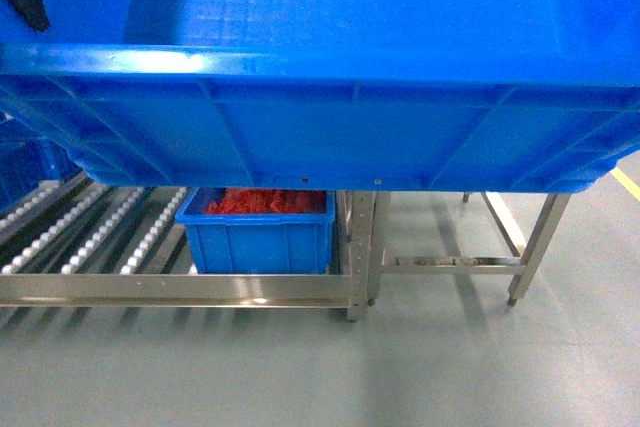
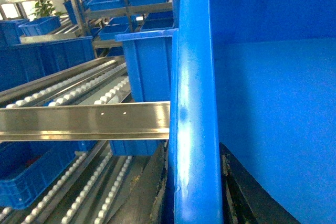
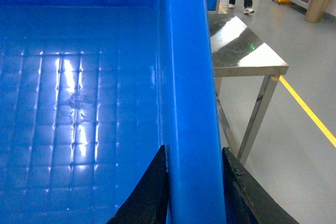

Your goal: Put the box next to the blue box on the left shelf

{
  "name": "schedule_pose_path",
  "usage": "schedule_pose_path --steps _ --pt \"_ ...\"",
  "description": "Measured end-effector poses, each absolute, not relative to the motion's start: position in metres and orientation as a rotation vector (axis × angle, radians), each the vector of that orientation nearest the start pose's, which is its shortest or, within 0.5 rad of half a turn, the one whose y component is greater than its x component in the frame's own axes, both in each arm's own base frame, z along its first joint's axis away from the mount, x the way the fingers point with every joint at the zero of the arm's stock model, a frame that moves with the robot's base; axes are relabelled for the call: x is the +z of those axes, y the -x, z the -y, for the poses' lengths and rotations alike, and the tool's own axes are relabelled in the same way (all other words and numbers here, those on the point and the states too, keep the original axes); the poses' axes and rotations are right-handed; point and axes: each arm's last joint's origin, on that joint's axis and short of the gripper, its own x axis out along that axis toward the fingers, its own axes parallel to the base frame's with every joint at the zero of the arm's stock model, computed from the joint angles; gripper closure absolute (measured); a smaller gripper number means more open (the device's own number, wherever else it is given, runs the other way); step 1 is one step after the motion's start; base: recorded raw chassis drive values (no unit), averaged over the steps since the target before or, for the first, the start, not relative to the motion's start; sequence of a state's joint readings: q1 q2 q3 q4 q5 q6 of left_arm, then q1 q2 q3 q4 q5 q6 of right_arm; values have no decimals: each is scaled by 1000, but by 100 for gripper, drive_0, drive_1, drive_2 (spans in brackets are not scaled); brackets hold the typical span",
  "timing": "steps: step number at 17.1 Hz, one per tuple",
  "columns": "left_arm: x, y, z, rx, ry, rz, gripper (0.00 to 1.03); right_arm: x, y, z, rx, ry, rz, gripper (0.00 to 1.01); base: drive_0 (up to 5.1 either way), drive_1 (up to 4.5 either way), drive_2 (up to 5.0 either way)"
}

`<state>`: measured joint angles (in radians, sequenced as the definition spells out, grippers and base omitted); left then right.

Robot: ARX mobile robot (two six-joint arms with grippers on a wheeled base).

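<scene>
I see the large blue crate [image 1: 320, 77] held aloft between both arms. Right fingers [image 3: 157, 192] straddle its rim, one inside, one outside, pinching the wall. Left fingers [image 2: 247, 192] likewise clamp the opposite rim. Beyond my left fingers lies the roller shelf [image 1: 100, 232], carrying a smaller blue box [image 1: 257, 232] of red contents. A steel surface [image 3: 241, 51] stands outside my right fingers.
</scene>
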<state>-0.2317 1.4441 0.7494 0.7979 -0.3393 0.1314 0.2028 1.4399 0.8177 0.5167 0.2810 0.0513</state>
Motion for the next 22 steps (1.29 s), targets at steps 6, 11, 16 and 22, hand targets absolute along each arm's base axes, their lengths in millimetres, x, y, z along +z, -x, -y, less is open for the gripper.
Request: schedule_pose_path --steps 6,11,16,22 --pt "264 -302 61 113 -103 88 83 261 -310 -56 -81 -25 -104 80 -491 245 245" --pt "264 -302 61 112 -103 88 83 261 -310 -55 -82 -25 -103 80 -491 245 245" --pt "264 -302 61 112 -104 88 83 260 -310 -55 -81 -24 -107 80 -493 247 247" --pt "264 -302 61 112 -102 92 83 261 -310 -55 -81 -26 -101 80 -493 248 248"
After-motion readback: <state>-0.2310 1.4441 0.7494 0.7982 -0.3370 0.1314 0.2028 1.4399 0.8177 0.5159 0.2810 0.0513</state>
